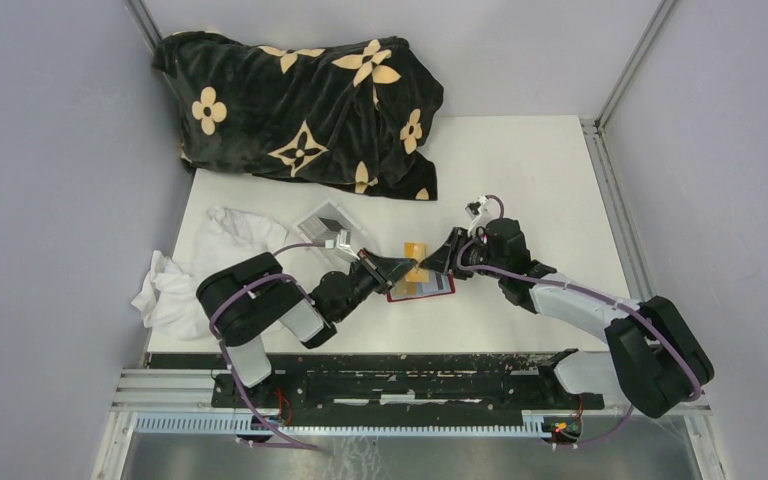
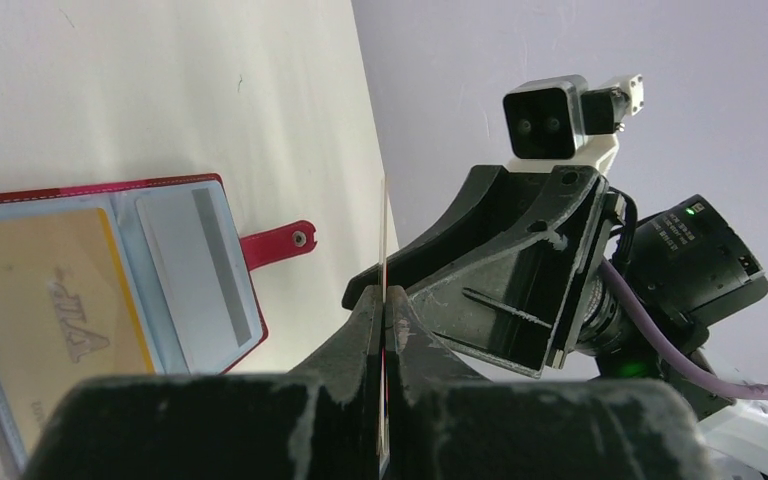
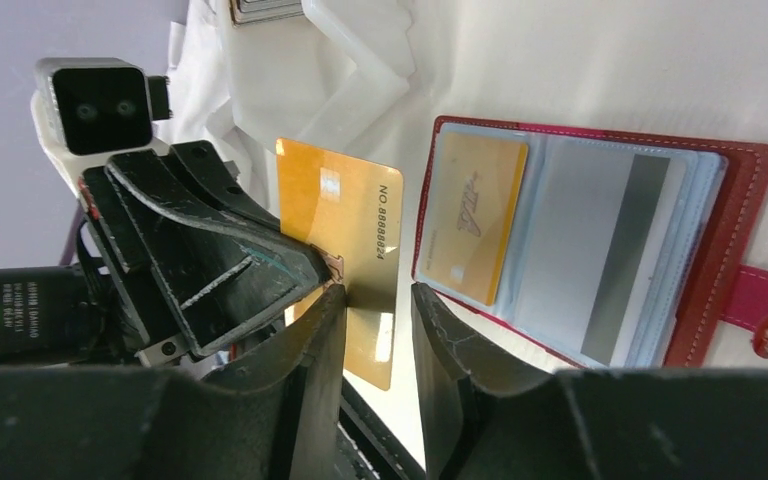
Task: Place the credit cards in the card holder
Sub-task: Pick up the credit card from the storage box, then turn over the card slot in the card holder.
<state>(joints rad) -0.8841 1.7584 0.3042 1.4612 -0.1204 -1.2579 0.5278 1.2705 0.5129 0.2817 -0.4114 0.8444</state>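
Observation:
The red card holder (image 1: pixel 430 291) lies open on the table between the two arms. In the right wrist view its rim (image 3: pixel 745 190) shows, with a yellow-orange card (image 3: pixel 470 215) and a grey card (image 3: pixel 600 250) in its slots. They also show in the left wrist view: the yellow-orange card (image 2: pixel 50 310), the grey card (image 2: pixel 200 270) and the snap tab (image 2: pixel 280 243). My left gripper (image 2: pixel 383 295) is shut on another yellow-orange card (image 3: pixel 345 250), held upright on edge just above the holder. My right gripper (image 3: pixel 375 320) is open and faces that card, its fingers on either side of the card's near edge.
A clear plastic box (image 1: pixel 328 228) sits behind the left gripper beside a white cloth (image 1: pixel 200 265). A black blanket with tan flowers (image 1: pixel 300 100) is heaped at the back left. The grey walls stand close on both sides.

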